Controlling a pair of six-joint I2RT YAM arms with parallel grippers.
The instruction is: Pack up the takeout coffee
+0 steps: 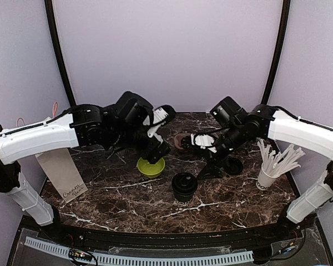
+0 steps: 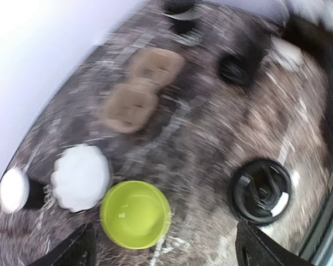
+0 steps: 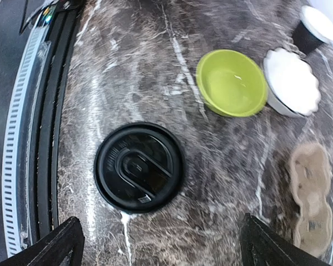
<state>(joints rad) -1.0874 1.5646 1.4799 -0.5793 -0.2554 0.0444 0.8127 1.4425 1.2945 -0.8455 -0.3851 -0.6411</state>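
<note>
The takeout coffee (image 1: 184,185), a small black cup with a black lid, stands upright on the marble table (image 1: 111,205) at front centre. In the right wrist view the takeout coffee (image 3: 139,167) lies just ahead and left of the gap of my right gripper (image 3: 161,249), which is open, empty and not touching it. My right gripper (image 1: 213,165) hangs to the cup's back right. My left gripper (image 1: 155,151) hovers open over a green bowl (image 1: 151,167). The left wrist view shows my left gripper (image 2: 166,256) empty, with the coffee (image 2: 261,191) off to the right.
A brown paper bag (image 1: 61,173) lies at the left. The cardboard cup carrier (image 2: 141,88) sits at the back, a white fluted dish (image 2: 80,177) and a white-topped black cup (image 2: 14,190) beside the bowl. A white cup of sticks (image 1: 269,174) and a black cup (image 1: 233,165) stand at the right.
</note>
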